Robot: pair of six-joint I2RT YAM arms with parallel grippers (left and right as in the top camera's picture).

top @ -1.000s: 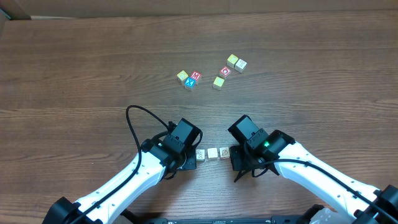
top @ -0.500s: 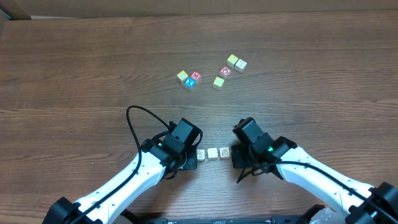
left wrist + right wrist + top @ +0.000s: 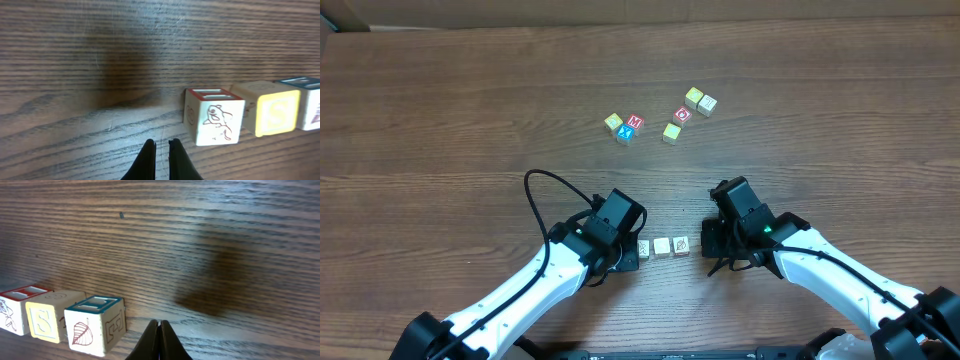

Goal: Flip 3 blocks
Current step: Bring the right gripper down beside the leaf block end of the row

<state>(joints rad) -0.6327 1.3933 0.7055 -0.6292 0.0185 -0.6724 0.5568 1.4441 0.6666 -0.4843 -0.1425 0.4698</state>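
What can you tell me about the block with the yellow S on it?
The yellow S block is a small wooden cube, the middle one in a row of three. One side face is yellow with a pale S; its top looks pale. It sits flat, flanked closely by the red-edged block and the teal-edged block.

An "S" is being shown on the yellow-faced block, "M" on a red cube, "X" on the blue cube at its seven o'clock.
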